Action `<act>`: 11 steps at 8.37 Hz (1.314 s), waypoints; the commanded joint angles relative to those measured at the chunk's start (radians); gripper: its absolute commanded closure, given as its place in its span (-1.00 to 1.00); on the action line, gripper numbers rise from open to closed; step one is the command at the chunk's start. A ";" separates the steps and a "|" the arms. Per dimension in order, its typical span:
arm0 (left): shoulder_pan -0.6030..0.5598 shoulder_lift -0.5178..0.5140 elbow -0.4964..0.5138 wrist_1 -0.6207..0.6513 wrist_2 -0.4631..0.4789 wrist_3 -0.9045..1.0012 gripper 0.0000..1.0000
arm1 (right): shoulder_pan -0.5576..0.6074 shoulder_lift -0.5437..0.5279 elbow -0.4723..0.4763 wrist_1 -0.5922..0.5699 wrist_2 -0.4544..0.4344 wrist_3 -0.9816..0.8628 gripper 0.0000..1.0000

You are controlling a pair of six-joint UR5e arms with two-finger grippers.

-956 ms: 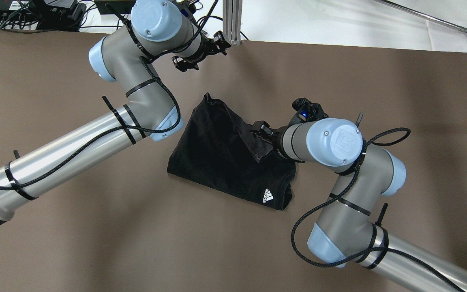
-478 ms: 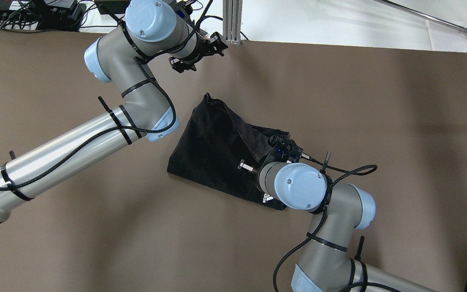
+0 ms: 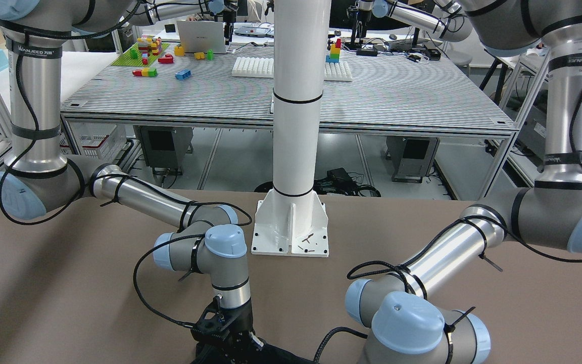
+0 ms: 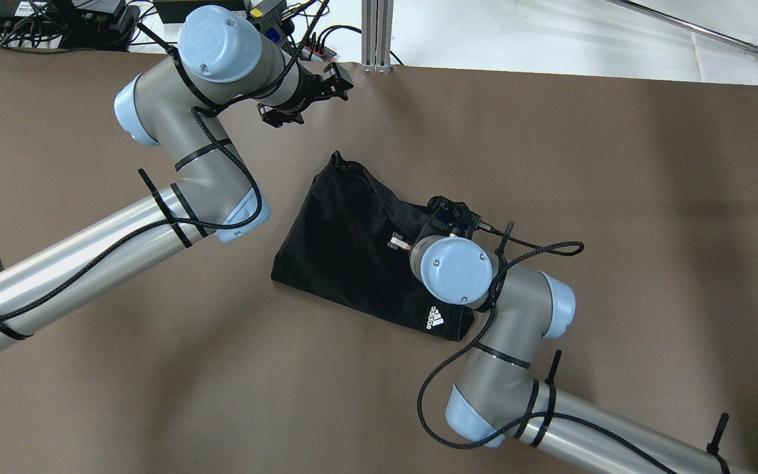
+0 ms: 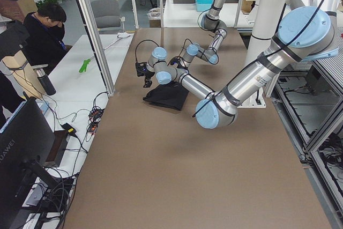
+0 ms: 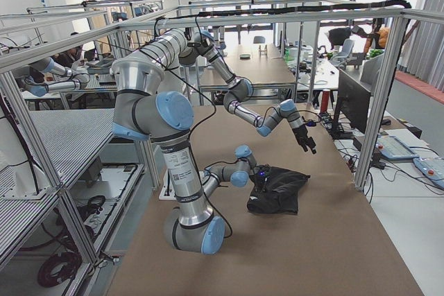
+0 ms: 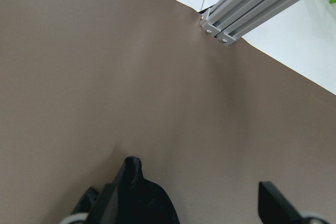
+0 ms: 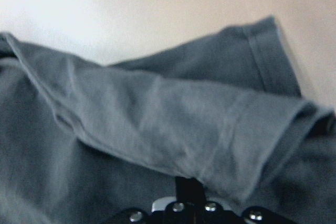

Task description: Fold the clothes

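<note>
- Your right gripper (image 4: 446,217) points down onto the folded-over flap of the black garment (image 4: 343,250); you cannot tell whether its jaws grip the cloth.
- Your left gripper (image 4: 306,99) hangs spread wide and empty near the far edge of the worktop (image 4: 616,197), apart from the garment.
- The garment lies mid-worktop between the two arms, its white logo (image 4: 433,318) face up at the corner nearest the robot.
</note>
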 commanded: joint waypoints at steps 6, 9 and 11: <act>0.004 0.076 -0.086 0.000 0.000 -0.001 -0.88 | 0.288 0.194 -0.400 0.136 0.067 -0.212 1.00; 0.004 0.096 -0.103 0.002 0.000 0.000 -0.88 | 0.288 0.144 -0.322 0.136 0.084 -0.351 -0.89; 0.004 0.149 -0.114 0.002 0.003 0.022 -0.88 | 0.288 0.036 -0.215 0.130 0.095 -0.470 -0.89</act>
